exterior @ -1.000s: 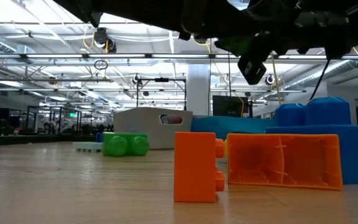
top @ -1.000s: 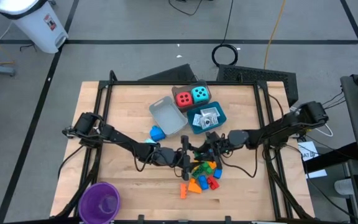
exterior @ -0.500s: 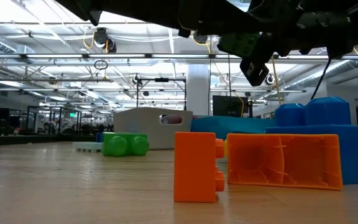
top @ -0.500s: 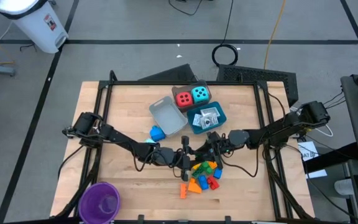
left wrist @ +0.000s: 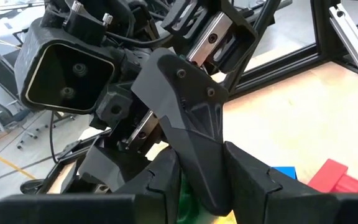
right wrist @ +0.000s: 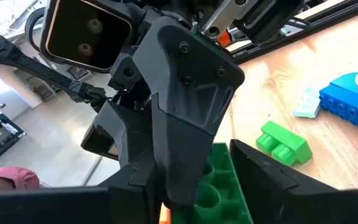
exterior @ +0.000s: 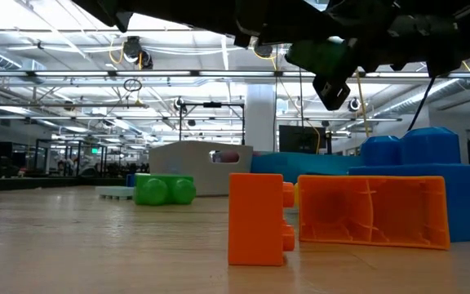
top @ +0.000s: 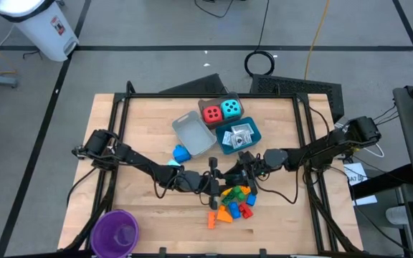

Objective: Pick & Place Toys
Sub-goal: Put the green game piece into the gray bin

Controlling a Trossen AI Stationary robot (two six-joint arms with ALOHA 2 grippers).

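Both hands (top: 224, 179) on one level green brick (right wrist: 219, 180)

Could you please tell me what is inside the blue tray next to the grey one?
The blue tray holds small white printed packets. Whatever lies beneath them, and the tray's floor, is covered.

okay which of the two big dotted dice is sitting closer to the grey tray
The red die. It sits right beside the grey tray, off its far right corner, while the cyan die lies on the red one's other side, farther from that tray.

Green brick (right wrist: 219, 180) half-hidden between claws
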